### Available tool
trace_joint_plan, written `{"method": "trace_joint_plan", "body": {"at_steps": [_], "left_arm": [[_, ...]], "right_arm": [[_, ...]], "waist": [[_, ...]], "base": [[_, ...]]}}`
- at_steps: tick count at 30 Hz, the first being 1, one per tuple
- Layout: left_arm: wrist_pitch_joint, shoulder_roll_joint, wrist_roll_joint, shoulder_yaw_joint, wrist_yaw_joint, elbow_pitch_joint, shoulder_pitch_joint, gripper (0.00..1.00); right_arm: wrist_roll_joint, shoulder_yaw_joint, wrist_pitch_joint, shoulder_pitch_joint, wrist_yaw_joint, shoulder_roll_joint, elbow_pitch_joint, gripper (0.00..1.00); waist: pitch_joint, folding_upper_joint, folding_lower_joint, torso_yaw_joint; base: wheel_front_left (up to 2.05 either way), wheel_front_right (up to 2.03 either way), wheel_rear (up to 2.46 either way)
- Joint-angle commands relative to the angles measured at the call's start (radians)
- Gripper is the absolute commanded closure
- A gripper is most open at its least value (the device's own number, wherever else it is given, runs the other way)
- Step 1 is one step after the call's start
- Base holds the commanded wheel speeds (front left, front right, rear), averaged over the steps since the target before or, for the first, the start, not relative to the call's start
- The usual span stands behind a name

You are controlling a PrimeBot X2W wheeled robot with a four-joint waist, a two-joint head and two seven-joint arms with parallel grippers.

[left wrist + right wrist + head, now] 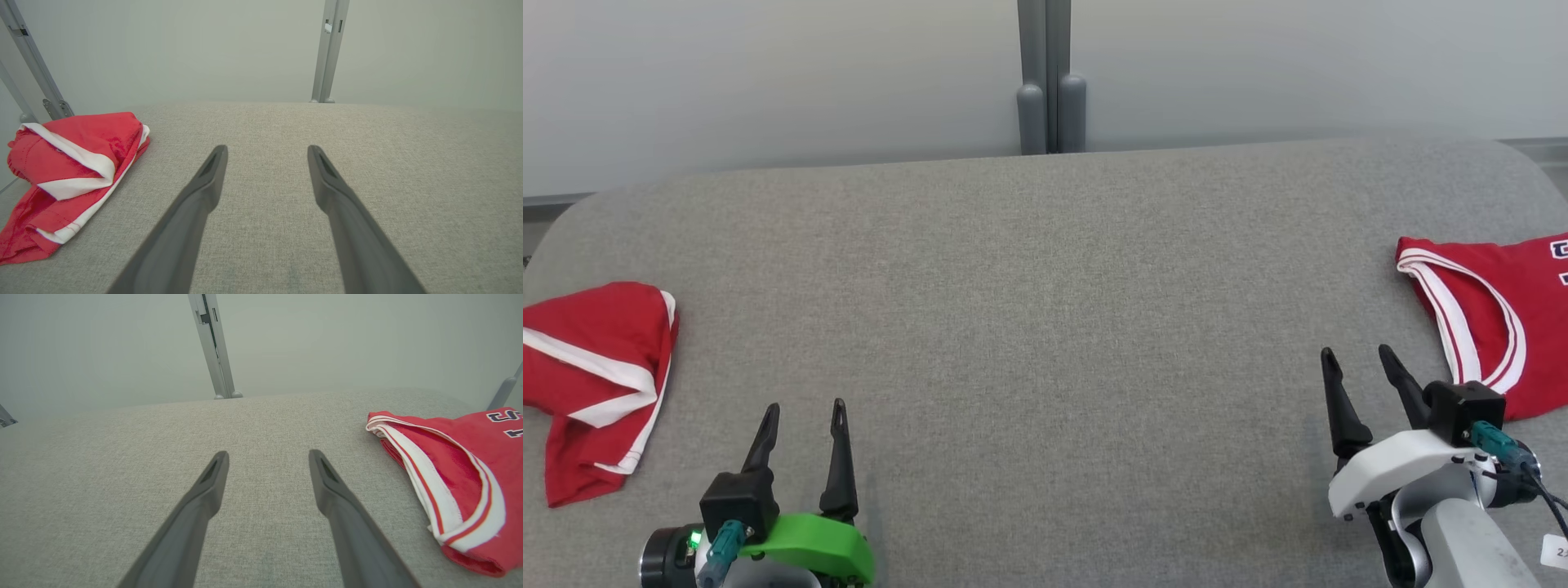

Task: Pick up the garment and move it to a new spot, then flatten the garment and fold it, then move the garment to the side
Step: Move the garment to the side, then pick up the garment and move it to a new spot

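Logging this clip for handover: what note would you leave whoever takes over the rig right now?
Both open and empty: left end effector and right end effector, over the grey fabric-covered table.
A crumpled red fabric garment with white stripes lies at the table's left edge; a red fabric jersey with white trim and dark lettering lies at its right edge.
Done: cannot tell; the crumpled one is neither flat nor folded.
Left: pick it up, relocate, flatten, fold, set aside.
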Motion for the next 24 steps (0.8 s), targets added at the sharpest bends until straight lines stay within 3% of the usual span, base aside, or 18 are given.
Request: {"method": "trace_joint_plan", "body": {"at_steps": [1, 24], "left_arm": [[0.0, 0.002, -0.006, 0.009, 0.001, 0.007, 0.017, 0.0], [0.0, 0.002, 0.029, 0.053, -0.019, 0.077, 0.021, 0.0]], "right_arm": [[-0.003, 0.003, -0.002, 0.019, -0.002, 0.001, -0.006, 0.0], [-0.038, 0.016, -0.002, 0.067, -0.002, 0.062, -0.051, 0.0]], "waist": [[-0.044, 0.0, 0.0001, 0.017], [-0.08, 0.0, 0.0001, 0.023]], "base": [[0.0, 0.0, 0.0], [0.0, 0.0, 0.0]]}}
